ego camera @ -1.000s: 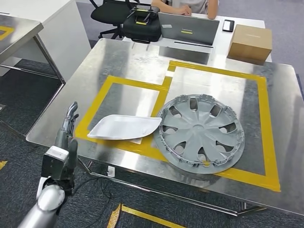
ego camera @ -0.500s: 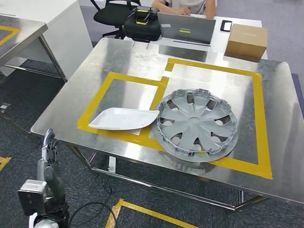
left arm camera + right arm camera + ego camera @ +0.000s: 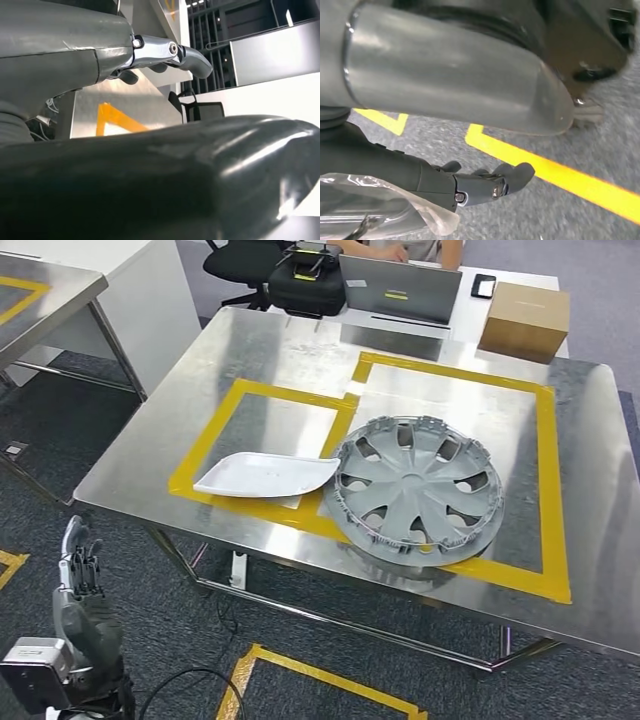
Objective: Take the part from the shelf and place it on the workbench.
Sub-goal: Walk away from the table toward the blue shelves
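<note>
Both parts, white panel (image 3: 264, 477) and wheel cover (image 3: 417, 492), rest on the surface (image 3: 226, 360) well beyond your empty, loosely spread left hand (image 3: 81, 602); lifting it could clip the edge.

White flat part (image 3: 264, 476) on the steel workbench (image 3: 226, 370), tip touching grey hubcap (image 3: 419, 492).
</note>
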### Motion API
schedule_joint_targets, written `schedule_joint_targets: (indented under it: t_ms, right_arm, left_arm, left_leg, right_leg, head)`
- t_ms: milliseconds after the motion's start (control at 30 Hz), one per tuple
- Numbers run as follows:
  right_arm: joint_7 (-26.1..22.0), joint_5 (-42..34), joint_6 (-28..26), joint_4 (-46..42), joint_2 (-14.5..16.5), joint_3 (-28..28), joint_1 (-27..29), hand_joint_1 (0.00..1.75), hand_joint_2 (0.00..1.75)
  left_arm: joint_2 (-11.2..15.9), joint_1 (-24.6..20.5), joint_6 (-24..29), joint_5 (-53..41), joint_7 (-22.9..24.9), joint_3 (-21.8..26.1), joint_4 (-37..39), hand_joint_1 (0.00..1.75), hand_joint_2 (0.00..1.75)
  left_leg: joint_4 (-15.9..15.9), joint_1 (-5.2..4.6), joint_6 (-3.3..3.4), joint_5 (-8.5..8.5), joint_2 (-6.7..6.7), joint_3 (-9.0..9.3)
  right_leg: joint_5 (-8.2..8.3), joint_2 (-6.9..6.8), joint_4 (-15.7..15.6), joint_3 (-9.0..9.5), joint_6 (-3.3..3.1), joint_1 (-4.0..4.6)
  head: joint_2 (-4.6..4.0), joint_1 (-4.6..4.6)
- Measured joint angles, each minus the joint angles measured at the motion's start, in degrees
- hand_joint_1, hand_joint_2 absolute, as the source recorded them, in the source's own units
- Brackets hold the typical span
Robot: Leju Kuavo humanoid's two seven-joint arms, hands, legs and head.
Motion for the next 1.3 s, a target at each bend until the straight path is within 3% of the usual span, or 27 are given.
schedule_joint_targets:
  t_ms: [67,167,200,233,267,333,400,500,567,600,667,700,733,767,800,867,900,933,1000,1067,1133,1200,1233,1267,1300]
  right_arm:
    - [0.88,-0.27,0.06,-0.04,0.05,-0.38,-0.04,0.0,0.0]
    - [1.45,-0.48,0.2,-0.08,0.08,-0.81,-0.01,0.0,0.0]
    - [1.54,-0.48,0.28,-0.09,0.08,-0.91,0.05,0.0,0.0]
    - [1.6,-0.45,0.34,-0.09,0.08,-1.02,0.1,0.0,0.0]
    - [1.62,-0.38,0.4,-0.1,0.08,-1.13,0.13,0.0,0.0]
    - [1.63,-0.19,0.47,-0.16,0.08,-1.28,0.09,0.0,0.0]
    - [1.58,0.03,0.52,-0.21,0.12,-1.41,-0.15,0.0,0.0]
    - [1.53,0.22,0.56,-0.21,0.17,-1.6,-0.25,0.0,0.0]
    - [1.53,0.24,0.56,-0.22,0.2,-1.63,-0.19,0.0,0.0]
    - [1.53,0.24,0.57,-0.23,0.21,-1.64,-0.22,0.0,0.0]
    - [1.53,0.24,0.64,-0.25,0.21,-1.66,-0.27,0.0,0.0]
    - [1.53,0.24,0.68,-0.26,0.21,-1.67,-0.25,0.0,0.0]
    - [1.53,0.25,0.7,-0.26,0.21,-1.69,-0.2,0.0,0.0]
    - [1.53,0.25,0.7,-0.26,0.21,-1.71,-0.15,0.0,0.0]
    - [1.53,0.28,0.7,-0.26,0.21,-1.75,-0.13,0.0,0.0]
    - [1.55,0.39,0.74,-0.26,0.29,-1.86,-0.2,0.0,0.0]
    - [1.58,0.47,0.78,-0.27,0.34,-1.93,-0.28,0.0,0.0]
    - [1.68,0.55,0.82,-0.27,0.39,-2.01,-0.33,0.0,0.0]
    - [1.99,0.74,0.89,-0.28,0.45,-2.14,-0.29,0.0,0.0]
    - [2.3,0.91,0.9,-0.3,0.47,-2.2,-0.15,0.0,0.0]
    - [2.65,1.03,0.87,-0.31,0.47,-2.21,-0.22,0.0,0.0]
    - [3.04,1.15,0.81,-0.32,0.47,-2.22,-0.31,0.0,0.0]
    - [3.15,1.2,0.78,-0.32,0.47,-2.25,-0.28,0.0,0.0]
    - [3.22,1.25,0.74,-0.33,0.47,-2.28,-0.21,0.0,0.0]
    - [3.26,1.28,0.7,-0.34,0.47,-2.33,-0.16,0.0,0.0]
  left_arm:
    - [-0.29,0.17,0.38,0.23,-0.2,0.09,-0.5,0.0,0.0]
    - [-0.74,0.75,1.06,-0.2,-0.26,0.27,-0.82,0.0,0.0]
    - [-0.84,0.95,1.33,-0.61,-0.25,0.33,-0.86,0.0,0.0]
    - [-0.93,1.08,1.59,-1.09,-0.22,0.37,-0.88,0.0,0.0]
    - [-1.02,1.16,1.77,-1.59,-0.14,0.4,-0.88,0.0,0.0]
    - [-1.17,1.23,1.94,-2.59,0.12,0.43,-0.88,0.0,0.0]
    - [-1.29,1.26,2.17,-3.48,0.38,0.44,-0.88,0.0,0.0]
    - [-1.34,1.28,2.4,-4.11,0.56,0.42,-0.88,0.0,0.0]
    - [-1.35,1.27,2.42,-4.22,0.61,0.42,-0.88,0.0,0.0]
    - [-1.35,1.29,2.44,-4.24,0.62,0.42,-0.88,0.0,0.0]
    - [-1.35,1.35,2.46,-4.26,0.63,0.42,-0.88,0.0,0.0]
    - [-1.35,1.39,2.46,-4.26,0.63,0.42,-0.88,0.0,0.0]
    - [-1.35,1.42,2.46,-4.26,0.65,0.42,-0.88,0.0,0.0]
    - [-1.35,1.44,2.47,-4.31,0.68,0.42,-0.88,0.0,0.0]
    - [-1.35,1.45,2.5,-4.47,0.75,0.42,-0.88,0.0,0.0]
    - [-1.35,1.47,2.6,-5.06,0.97,0.41,-0.88,0.0,0.0]
    - [-1.34,1.47,2.69,-5.45,1.1,0.4,-0.88,0.0,0.0]
    - [-1.34,1.49,2.8,-5.8,1.25,0.38,-0.88,0.0,0.0]
    - [-1.31,1.52,3.05,-6.47,1.49,0.3,-0.87,0.0,0.0]
    - [-1.28,1.49,3.21,-6.84,1.66,0.11,-0.86,0.0,0.0]
    - [-1.26,1.58,3.31,-7.02,1.87,-0.1,-0.85,0.0,0.0]
    - [-1.24,1.73,3.37,-7.2,2.04,-0.18,-0.82,0.0,0.0]
    - [-1.23,1.76,3.4,-7.27,2.07,-0.19,-0.79,0.0,0.0]
    - [-1.22,1.76,3.44,-7.35,2.07,-0.21,-0.75,0.0,0.0]
    - [-1.21,1.76,3.49,-7.48,2.09,-0.22,-0.7,0.0,0.0]
  left_leg:
    - [-0.91,0.35,0.44,0.27,0.31,0.03]
    - [-0.99,0.45,0.75,0.56,0.93,-0.3]
    - [-0.88,0.43,0.75,0.55,1.19,-0.38]
    - [-0.78,0.41,0.75,0.52,1.46,-0.4]
    - [-0.69,0.41,0.7,0.47,1.71,-0.37]
    - [-0.43,0.4,0.45,0.26,2.16,-0.28]
    - [0.1,0.12,-0.07,0.0,2.56,-0.46]
    - [0.46,-0.13,-0.73,-0.1,3.37,-0.7]
    - [2.08,0.0,-1.27,-1.52,2.72,-1.26]
    - [4.56,0.1,-1.57,-3.16,2.06,-2.28]
    - [12.46,0.26,-1.94,-7.15,0.97,-5.69]
    - [15.96,0.3,-1.97,-8.4,0.83,-7.27]
    - [17.67,0.31,-1.91,-8.51,0.78,-8.05]
    - [16.99,0.3,-1.76,-7.4,0.74,-7.74]
    - [14.03,0.3,-1.49,-5.31,0.49,-6.39]
    - [5.83,0.3,-0.76,-1.3,-1.17,-2.7]
    - [2.86,0.27,-0.47,-0.35,-2.0,-1.42]
    - [1.34,0.23,-0.28,-0.13,-2.56,-0.87]
    - [0.67,0.15,-0.03,-0.13,-2.27,-0.88]
    - [0.08,0.36,0.48,0.41,-1.41,-0.91]
    - [-0.32,0.54,0.88,0.79,-0.35,-1.06]
    - [-0.28,0.49,0.96,0.85,0.75,-1.35]
    - [-0.25,0.47,0.95,0.85,1.31,-1.4]
    - [-0.22,0.47,0.92,0.84,1.81,-1.4]
    - [-0.15,0.47,0.85,0.8,2.27,-1.36]
  right_leg:
    - [-1.47,0.15,1.93,-1.31,0.55,0.03]
    - [-6.48,0.29,12.5,-6.43,1.26,-0.18]
    - [-7.28,0.28,15.67,-7.94,1.44,-0.22]
    - [-7.0,0.26,16.9,-8.55,1.55,-0.23]
    - [-5.61,0.18,15.65,-7.97,1.6,-0.24]
    - [-1.67,-0.75,7.9,-4.2,1.51,-0.22]
    - [0.12,-1.8,1.68,-1.12,0.96,-0.05]
    - [0.25,-1.33,0.63,-0.8,-0.05,0.07]
    - [0.55,-0.69,0.56,-0.96,-0.72,-0.13]
    - [0.72,-0.35,0.5,-1.05,-1.05,-0.24]
    - [0.92,0.38,0.51,-1.35,-1.47,-0.21]
    - [0.99,0.79,0.52,-1.47,-1.56,-0.16]
    - [1.05,1.24,0.54,-1.53,-1.6,-0.1]
    - [1.1,1.72,0.56,-1.54,-1.6,-0.06]
    - [1.16,2.25,0.59,-1.5,-1.55,-0.01]
    - [1.28,3.22,0.71,-1.53,-1.33,0.1]
    - [1.39,3.66,0.8,-1.72,-1.13,0.12]
    - [1.54,4.02,0.88,-2.01,-0.86,0.09]
    - [1.9,4.67,0.86,-2.65,-0.15,-0.05]
    - [1.16,3.92,1.77,-3.52,0.43,-0.06]
    - [-2.0,2.1,6.86,-6.04,0.85,-0.1]
    - [-5.56,1.07,14.62,-9.54,1.32,-0.24]
    - [-6.16,0.86,16.93,-10.43,1.52,-0.3]
    - [-5.66,0.7,17.06,-10.22,1.66,-0.37]
    - [-4.16,0.45,14.73,-8.78,1.71,-0.43]
  head:
    - [0.0,0.17]
    - [0.0,0.36]
    - [0.0,0.34]
    - [0.0,0.36]
    - [0.0,0.36]
    - [0.0,0.37]
    - [0.0,0.37]
    - [0.0,0.38]
    - [0.0,0.25]
    - [0.0,0.14]
    - [0.0,-0.07]
    - [0.0,-0.05]
    - [0.0,-0.05]
    - [0.0,-0.04]
    - [0.0,-0.05]
    - [0.0,-0.02]
    - [0.0,-0.03]
    - [0.0,0.0]
    - [0.0,-0.02]
    - [0.0,0.09]
    - [0.0,0.34]
    - [0.0,0.49]
    - [0.0,0.49]
    - [0.0,0.5]
    - [0.0,0.5]
